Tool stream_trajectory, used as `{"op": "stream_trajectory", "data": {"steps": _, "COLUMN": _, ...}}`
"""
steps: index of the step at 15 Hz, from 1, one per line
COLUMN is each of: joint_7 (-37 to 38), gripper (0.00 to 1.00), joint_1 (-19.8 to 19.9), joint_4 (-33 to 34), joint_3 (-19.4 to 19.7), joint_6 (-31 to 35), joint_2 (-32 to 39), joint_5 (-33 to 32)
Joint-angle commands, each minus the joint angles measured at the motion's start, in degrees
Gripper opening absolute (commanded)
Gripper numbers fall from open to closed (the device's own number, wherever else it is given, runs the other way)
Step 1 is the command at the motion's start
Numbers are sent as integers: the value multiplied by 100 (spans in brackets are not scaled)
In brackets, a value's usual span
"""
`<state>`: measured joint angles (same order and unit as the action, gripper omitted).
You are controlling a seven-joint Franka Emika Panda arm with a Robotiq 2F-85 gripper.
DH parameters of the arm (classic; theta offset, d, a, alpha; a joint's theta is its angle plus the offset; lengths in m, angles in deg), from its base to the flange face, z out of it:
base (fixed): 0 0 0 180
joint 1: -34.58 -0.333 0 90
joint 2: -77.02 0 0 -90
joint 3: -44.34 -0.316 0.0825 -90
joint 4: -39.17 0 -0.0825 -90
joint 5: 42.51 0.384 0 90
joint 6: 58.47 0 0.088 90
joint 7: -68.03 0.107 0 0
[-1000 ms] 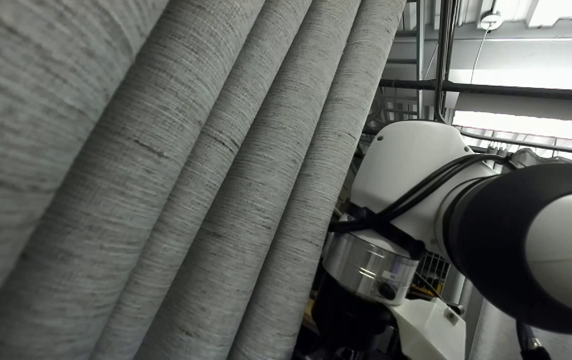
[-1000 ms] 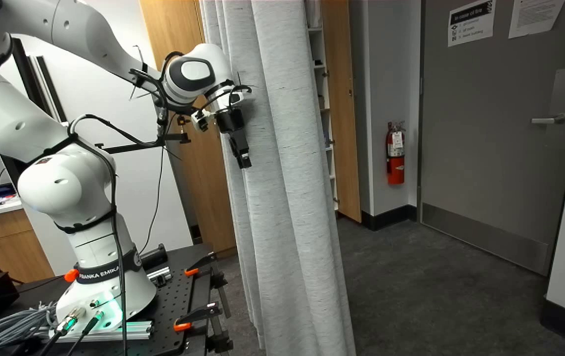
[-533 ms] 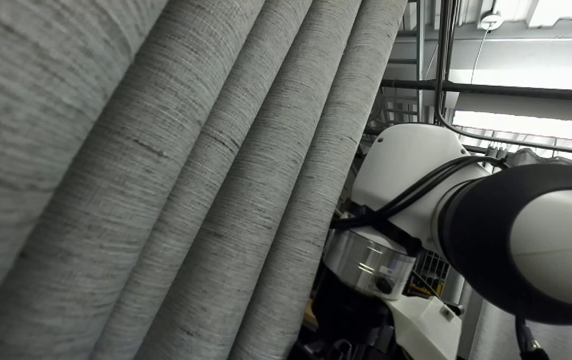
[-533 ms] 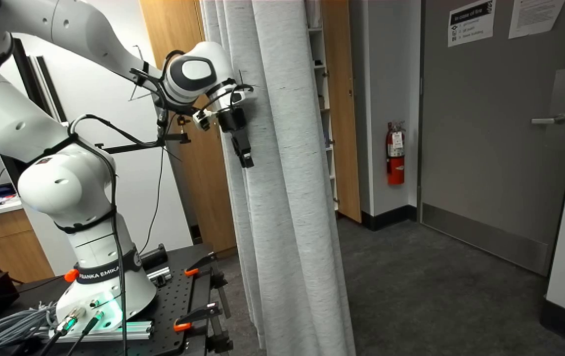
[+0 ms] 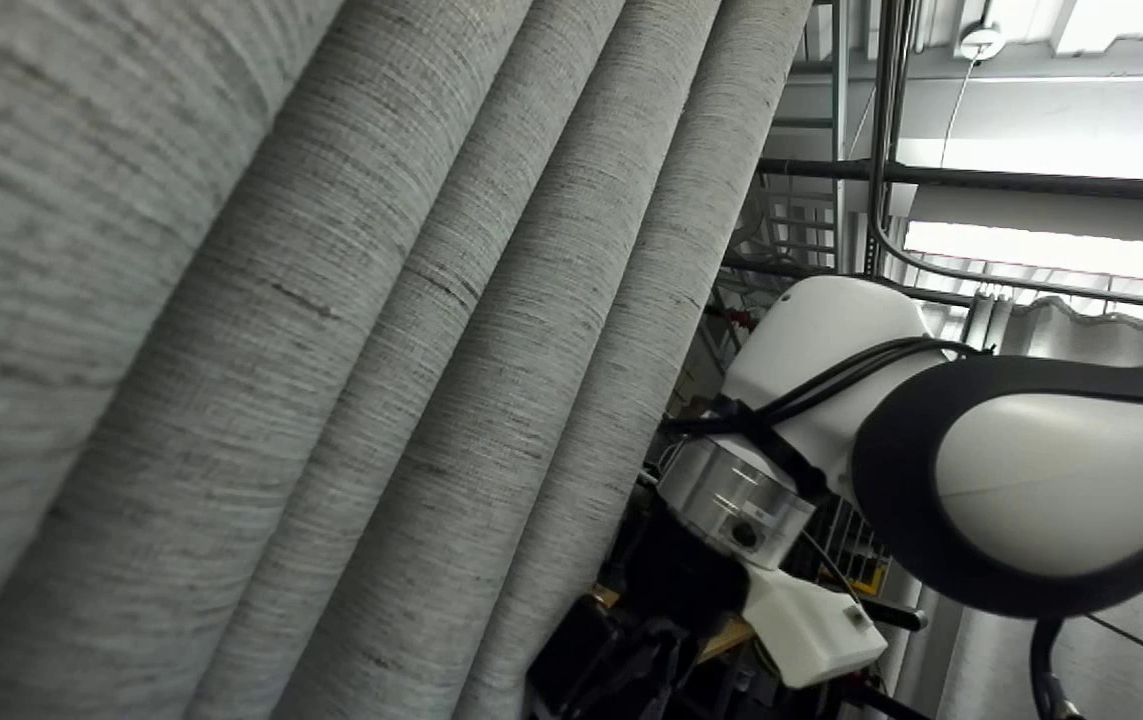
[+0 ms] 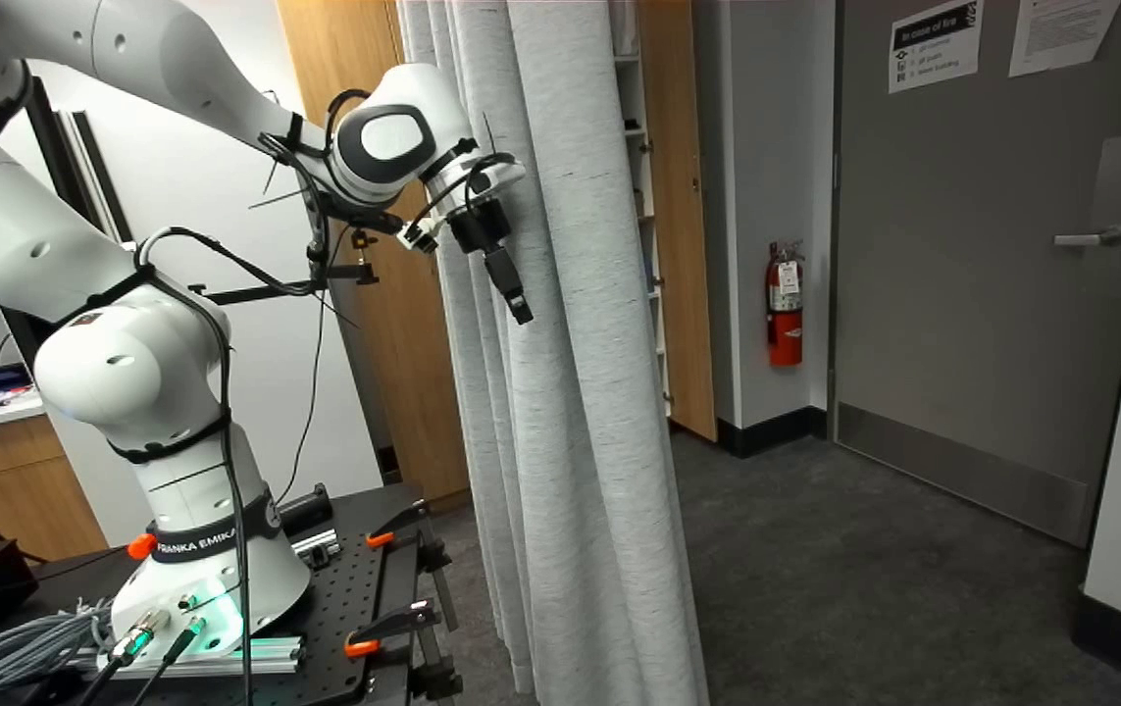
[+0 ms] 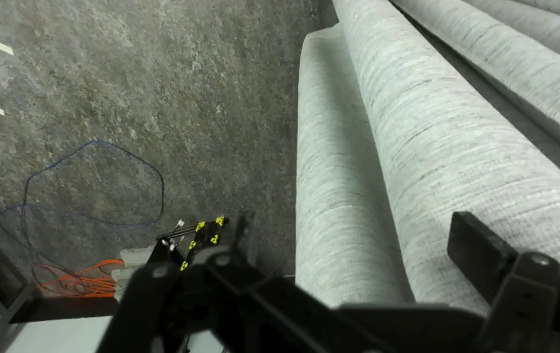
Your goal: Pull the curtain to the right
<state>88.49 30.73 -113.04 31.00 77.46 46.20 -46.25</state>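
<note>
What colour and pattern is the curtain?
The curtain is grey with fine darker crosswise streaks, clearest in an exterior view.

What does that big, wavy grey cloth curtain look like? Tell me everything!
The tall, heathered grey cloth curtain looks woven, with fine crosswise lines and darker flecks. It hangs in deep, rounded folds running up and down; its top is out of view. In an exterior view, a light-brown wooden cabinet stands behind it. In the wrist view, one edge shows in the gap of the open, black, two-fingered robot hand, not pinched; I can't tell whether they touch.
</note>
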Motion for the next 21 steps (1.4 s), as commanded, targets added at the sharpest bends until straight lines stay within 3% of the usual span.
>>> {"op": "stream_trajectory", "data": {"steps": 1, "joint_7": -108, "gripper": 100, "joint_1": 20, "joint_4": -298, "joint_3": 253, "joint_6": 712, "joint_2": -236, "joint_5": 142}}
{"op": "stream_trajectory", "data": {"steps": 8, "joint_7": -1150, "gripper": 100, "joint_1": -407, "joint_4": -727, "joint_3": 807, "joint_6": 2287, "joint_2": -527, "joint_5": 505}}
{"op": "stream_trajectory", "data": {"steps": 9, "joint_7": -1288, "gripper": 100, "joint_1": -461, "joint_4": -486, "joint_3": 868, "joint_6": 2358, "joint_2": -392, "joint_5": 545}}
{"op": "stream_trajectory", "data": {"steps": 15, "joint_7": -1890, "gripper": 100, "joint_1": -903, "joint_4": -481, "joint_3": 1235, "joint_6": 3019, "joint_2": -662, "joint_5": 729}}
{"op": "stream_trajectory", "data": {"steps": 21, "joint_7": -2054, "gripper": 100, "joint_1": -836, "joint_4": -484, "joint_3": 1138, "joint_6": 3259, "joint_2": -860, "joint_5": 559}}
